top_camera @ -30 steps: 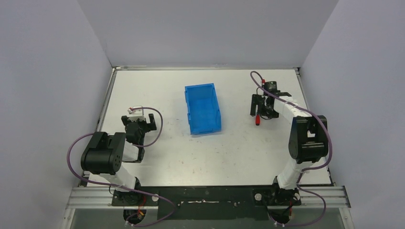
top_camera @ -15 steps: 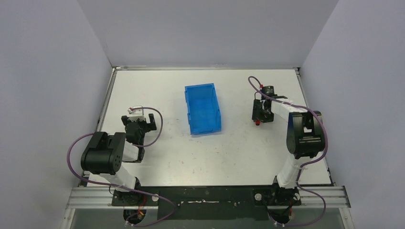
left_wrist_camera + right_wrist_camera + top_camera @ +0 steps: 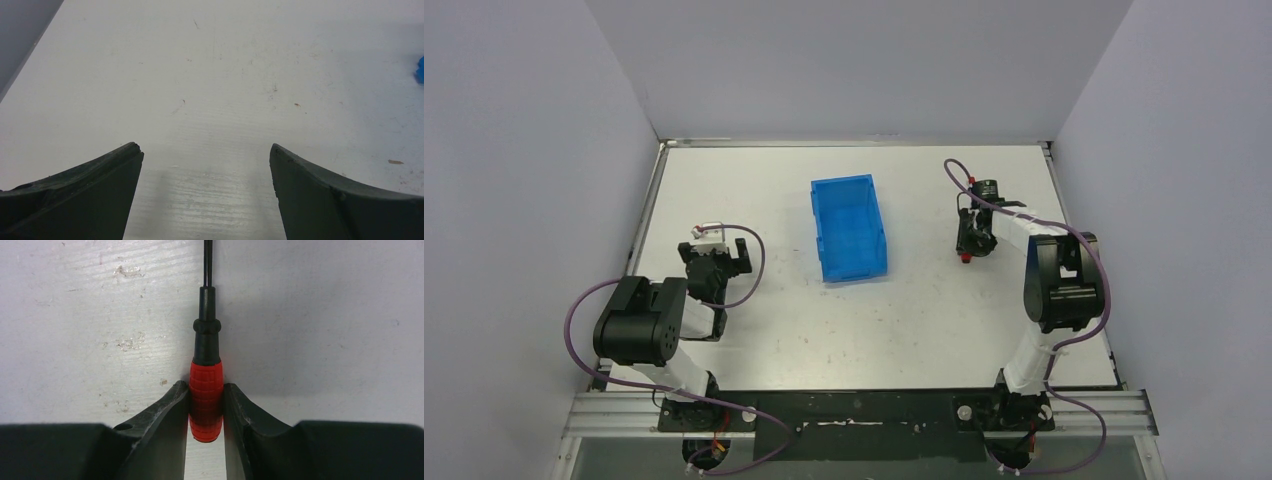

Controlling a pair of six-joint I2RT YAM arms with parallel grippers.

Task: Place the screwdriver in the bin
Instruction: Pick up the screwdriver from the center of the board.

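The right end effector (image 3: 206, 388) is clamped on the red handle of the screwdriver (image 3: 205, 407), which lies on the desk (image 3: 904, 320) well to the right of the bin (image 3: 856, 270). Best to lift straight up before carrying it left over the rim. The right arm reaches forward with its wrist pitched down. The left end effector (image 3: 205, 150) hangs with its fingers apart.

A robotics lab test cell: scuffed white bench (image 3: 874, 330) boxed by plain grey walls (image 3: 854, 70), with a cabled left arm (image 3: 639, 335) and right arm (image 3: 1064, 290) bolted to a metal rail (image 3: 614, 412).
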